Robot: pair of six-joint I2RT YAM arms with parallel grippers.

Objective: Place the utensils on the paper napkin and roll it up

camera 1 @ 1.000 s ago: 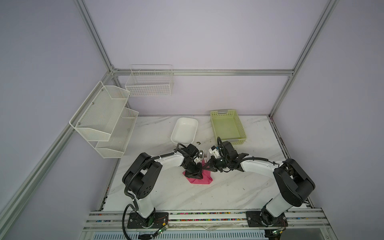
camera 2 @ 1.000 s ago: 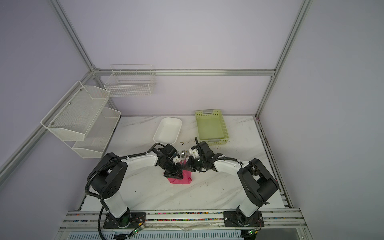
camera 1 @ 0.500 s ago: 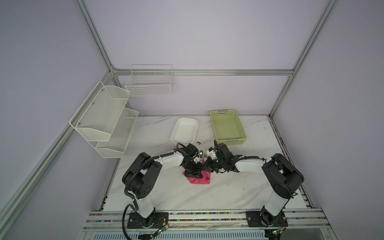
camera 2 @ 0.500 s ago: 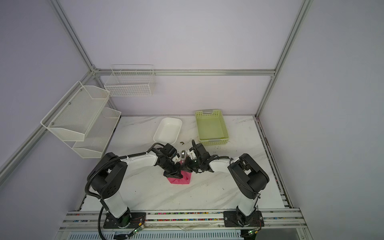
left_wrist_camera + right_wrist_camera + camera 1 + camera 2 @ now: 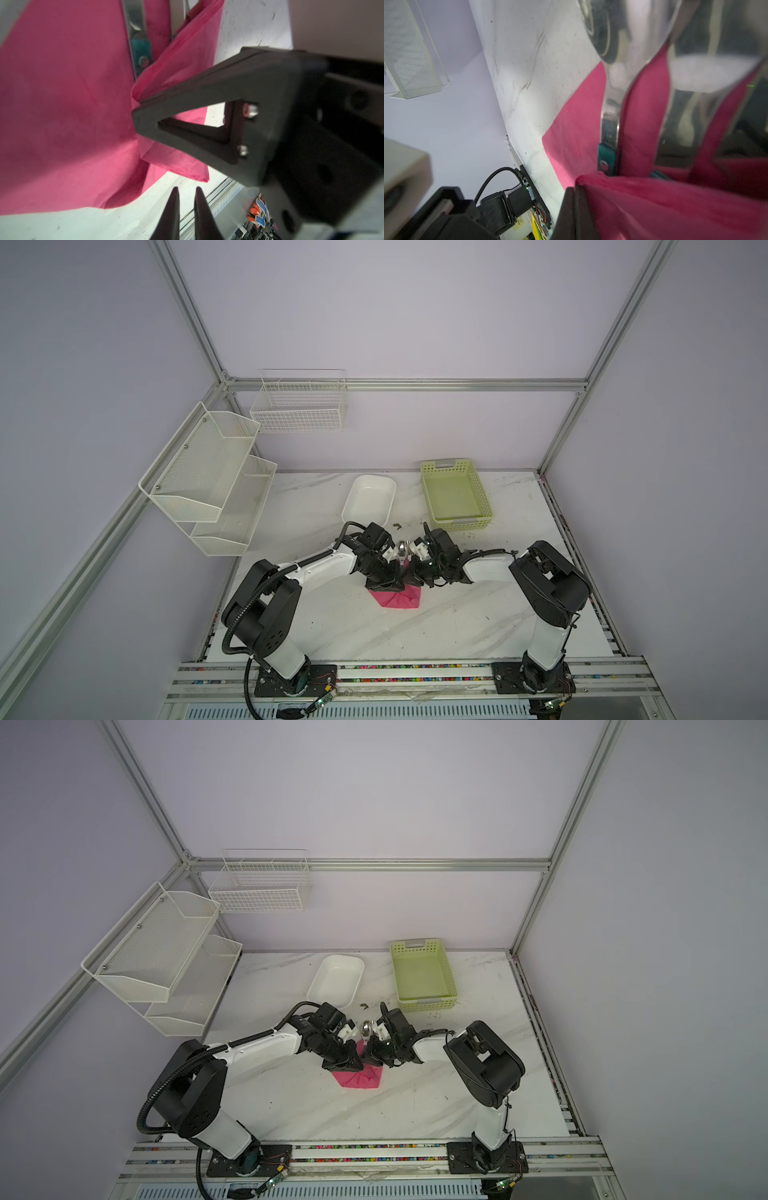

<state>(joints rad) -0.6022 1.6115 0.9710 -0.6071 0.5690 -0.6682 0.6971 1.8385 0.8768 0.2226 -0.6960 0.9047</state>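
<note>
Your right gripper [image 5: 136, 104] is clamped hard on a bunched fold of the paper napkin [image 5: 62, 93], right beside the teal handles, and that looks like the roll getting started. The utensils [image 5: 609, 116] lie side by side on the pink sheet in the middle of the table [image 5: 457, 626], handles on the paper, shiny heads poking out past its far edge, and the raised flap drapes over one handle. Your left gripper [image 5: 186, 193] hovers just off the napkin's near edge, fingers a sliver apart with nothing between them. Now, to do this well, carry that fold low and across both handles rather than upward; this paper looks thin, and a single-point pinch could tear it or drag only one corner. I'd bring the left gripper onto the same edge, further along, so the flap travels as one straight line. Watch the fork and spoon as you go, because if the paper tugs them they may splay apart and the roll comes out lumpy. Tuck the edge snug under the handles first, then turn.
</note>
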